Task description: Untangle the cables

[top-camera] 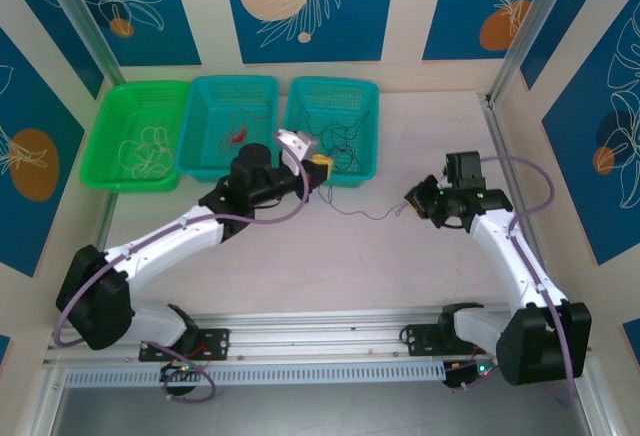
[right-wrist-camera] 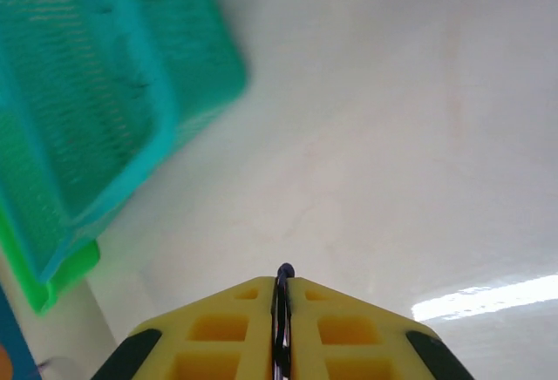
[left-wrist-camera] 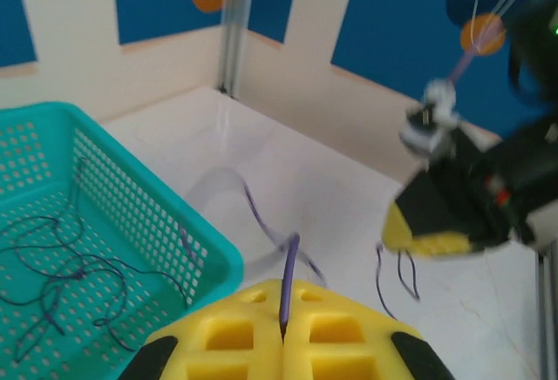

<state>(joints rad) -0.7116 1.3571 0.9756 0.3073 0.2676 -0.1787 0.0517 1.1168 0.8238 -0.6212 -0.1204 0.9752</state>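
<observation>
The left gripper (top-camera: 320,168) is being held just in front of the right teal basket (top-camera: 330,84), near its front rim. In the left wrist view its yellow fingers (left-wrist-camera: 227,336) are being pressed together, and one end of a dark purple cable (left-wrist-camera: 290,262) is being clamped between them.

The right gripper (top-camera: 412,203) is being held over the open table (top-camera: 400,276), well apart from the baskets. In the right wrist view its fingers (right-wrist-camera: 340,328) are being closed on a dark strand, and the tip of this strand is being shown at the seam between them.

In the top view the dark purple cable is being stretched loosely across the table between the two grippers, and its middle is hanging above the surface.

Further cables are being contained in the baskets:
- dark cables (top-camera: 345,141) in the right teal basket;
- red cables (top-camera: 238,138) in the middle teal basket (top-camera: 235,82);
- cream cables (top-camera: 150,146) in the green basket (top-camera: 145,88).
</observation>
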